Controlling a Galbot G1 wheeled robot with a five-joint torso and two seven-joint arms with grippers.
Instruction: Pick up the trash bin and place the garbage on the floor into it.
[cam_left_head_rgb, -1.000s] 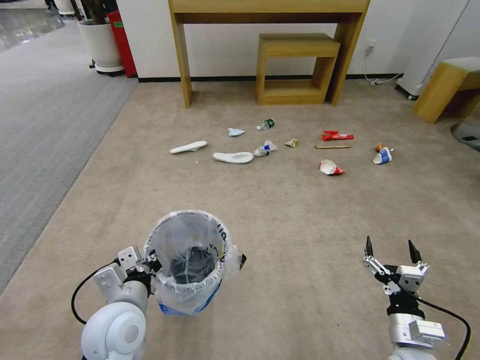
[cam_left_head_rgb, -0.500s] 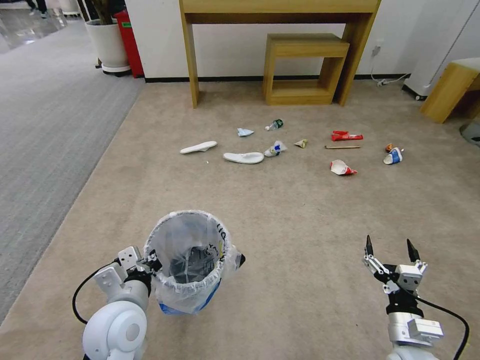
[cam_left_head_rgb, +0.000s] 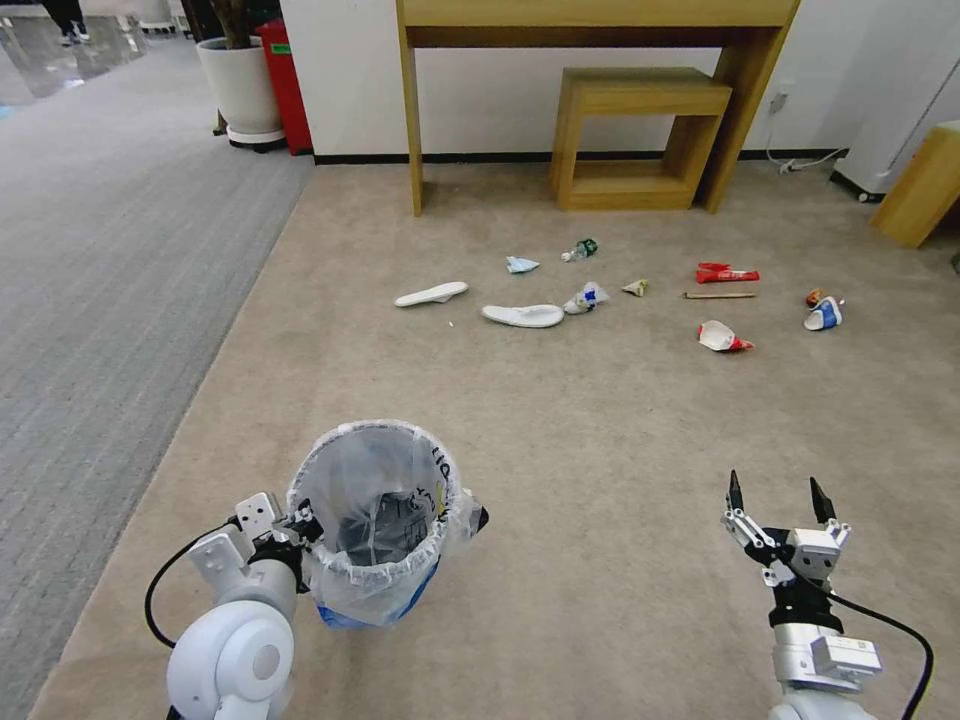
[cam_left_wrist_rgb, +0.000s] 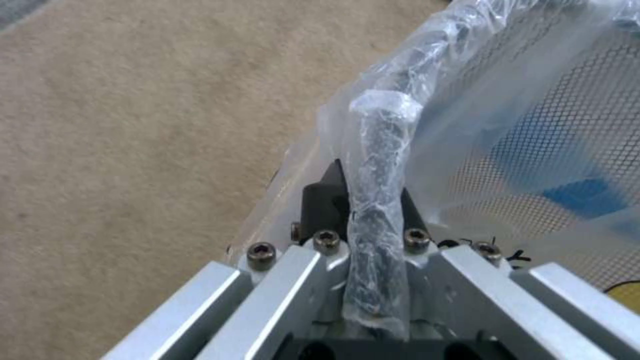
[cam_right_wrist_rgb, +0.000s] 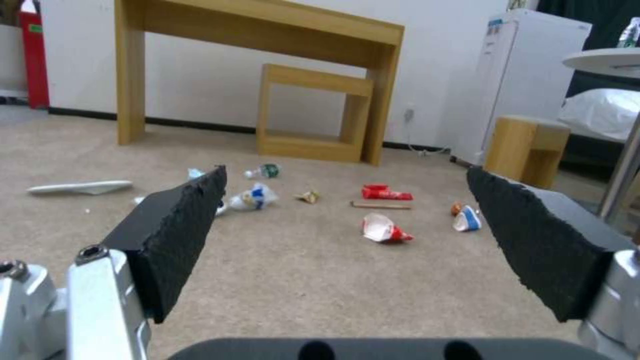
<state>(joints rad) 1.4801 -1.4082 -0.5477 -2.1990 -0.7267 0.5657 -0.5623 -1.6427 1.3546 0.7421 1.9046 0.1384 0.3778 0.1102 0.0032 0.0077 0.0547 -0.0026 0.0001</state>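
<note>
The trash bin (cam_left_head_rgb: 372, 598), lined with a crinkly white bag, hangs low at my left side. My left gripper (cam_left_head_rgb: 300, 526) is shut on its rim (cam_left_wrist_rgb: 381, 135), with a finger on either side of it. My right gripper (cam_left_head_rgb: 775, 486) stands open over the beige floor (cam_left_head_rgb: 600, 420) with nothing in it. The garbage lies ahead in a loose row: two white slippers (cam_left_head_rgb: 432, 294) (cam_left_head_rgb: 522, 315), a blue mask (cam_left_head_rgb: 520, 265), a bottle (cam_left_head_rgb: 580, 249), a wrapper (cam_left_head_rgb: 586, 298), a red packet (cam_left_head_rgb: 727, 273), a stick (cam_left_head_rgb: 720, 295), and two paper cups (cam_left_head_rgb: 722, 338) (cam_left_head_rgb: 824, 316).
A wooden desk (cam_left_head_rgb: 415, 120) and a low wooden shelf (cam_left_head_rgb: 640, 95) stand against the far wall behind the litter. Grey ribbed carpet (cam_left_head_rgb: 100, 280) runs along the left, with a white planter (cam_left_head_rgb: 240, 95) at its far end. A wooden stool (cam_left_head_rgb: 925, 185) stands at the right.
The whole head view has shifted, so the litter and furniture sit farther right in the picture: the camera moved. Both grippers and the bin keep their places.
</note>
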